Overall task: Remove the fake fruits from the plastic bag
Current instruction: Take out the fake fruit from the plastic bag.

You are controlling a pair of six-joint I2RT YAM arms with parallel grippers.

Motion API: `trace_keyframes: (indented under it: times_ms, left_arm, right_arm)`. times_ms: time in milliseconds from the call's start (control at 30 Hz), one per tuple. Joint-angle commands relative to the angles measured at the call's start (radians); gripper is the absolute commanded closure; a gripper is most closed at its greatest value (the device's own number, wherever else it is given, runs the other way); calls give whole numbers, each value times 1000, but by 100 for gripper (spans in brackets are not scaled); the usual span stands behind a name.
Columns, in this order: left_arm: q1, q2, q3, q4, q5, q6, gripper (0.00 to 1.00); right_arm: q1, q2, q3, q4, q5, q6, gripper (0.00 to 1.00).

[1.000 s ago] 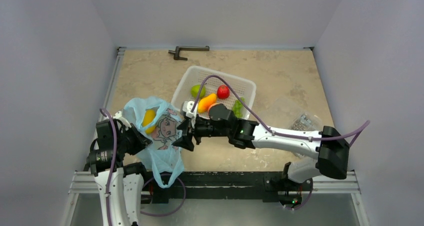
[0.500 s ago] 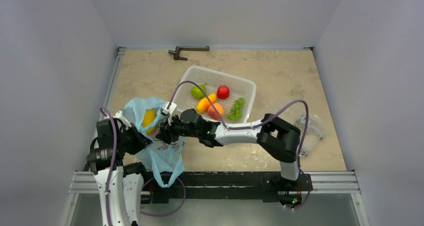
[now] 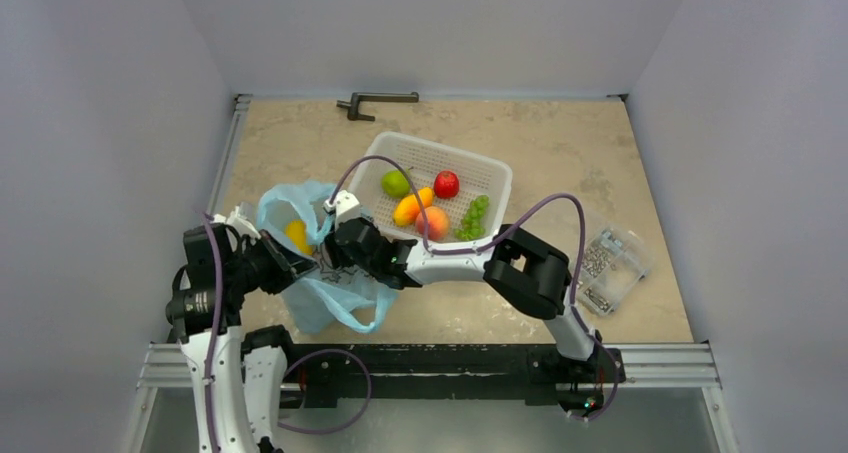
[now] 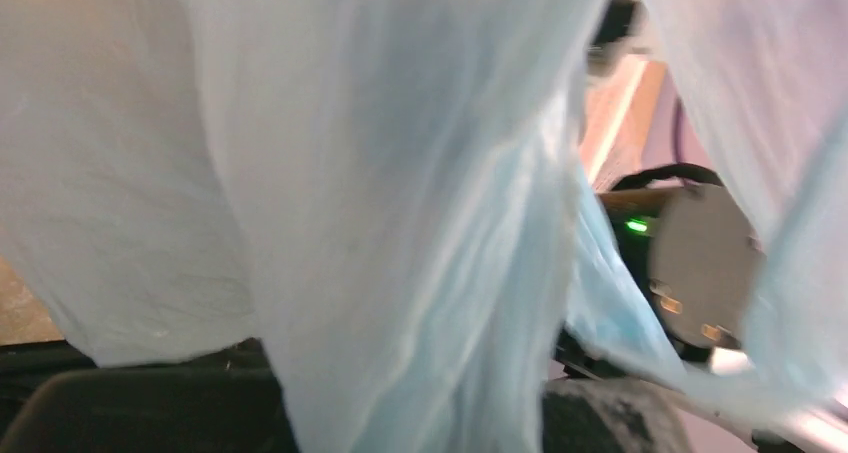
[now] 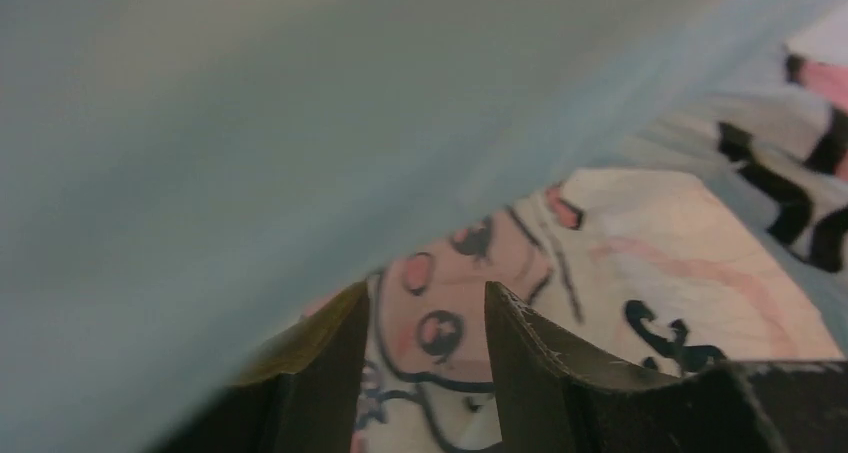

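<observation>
My left gripper (image 3: 288, 270) is closed on the thin light blue translucent plastic bag (image 3: 335, 308) and holds its near left edge; in the left wrist view the film covers nearly everything. My right gripper (image 3: 324, 259) is pressed against the right side of the same bag, just across from the left one. In the right wrist view its fingers (image 5: 530, 363) stand a little apart, and the pink-and-white cartoon print shows in the gap. I cannot tell if they pinch the film.

The bag is at the near left of the beige table (image 3: 560, 153). Inside it I see one glossy yellow oblong fruit (image 3: 297, 237), just beyond both grippers.

The one white perforated plastic basket (image 3: 492, 169) holds five fruits:
- one green round fruit (image 3: 396, 183)
- one orange-yellow oblong fruit (image 3: 413, 208)
- one red-orange peach (image 3: 433, 223)
- one green grape bunch (image 3: 472, 217)
- one small all-red round fruit (image 3: 446, 184)

One clear box of metal parts (image 3: 606, 267) lies at the right. One dark metal handle (image 3: 375, 101) lies at the far edge.
</observation>
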Motion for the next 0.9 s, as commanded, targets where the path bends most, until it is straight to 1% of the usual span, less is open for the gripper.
trace_keyframes:
  times_ms: [0,67,133,233,300,367,600,700,867]
  left_arm:
    - [-17,-47,151,-45,-8,-8,100]
    - [-25,-78,121,-109,-98,25,100]
    - [-25,-106,47,-139,-157,43,100]
    - [-26,-130,-40,-152,-164,55,100]
    - [-25,-137,-53,-168,-194,71,100]
    - [-27,-138,-43,-188,-247,93,100]
    - [-30,-137,-55,-164,-221,98,100]
    - [-30,-132,-60,-153,-205,102,100]
    - [-30,-125,-66,-142,-185,105,100]
  right_arm:
    - [-1,-74,18,-62,139,-69,51]
    - [-1,-69,43,-68,66,-134,48]
    - [2,-52,79,-59,-14,-159,46]
    - [2,-19,117,-34,-90,-145,45]
    - [2,11,147,-27,-116,-129,44]
    - [2,38,167,-4,-163,-122,41]
    - [5,135,234,46,-279,-161,15]
    - [5,179,278,38,-293,-178,9]
    - [13,268,378,2,-292,-223,3]
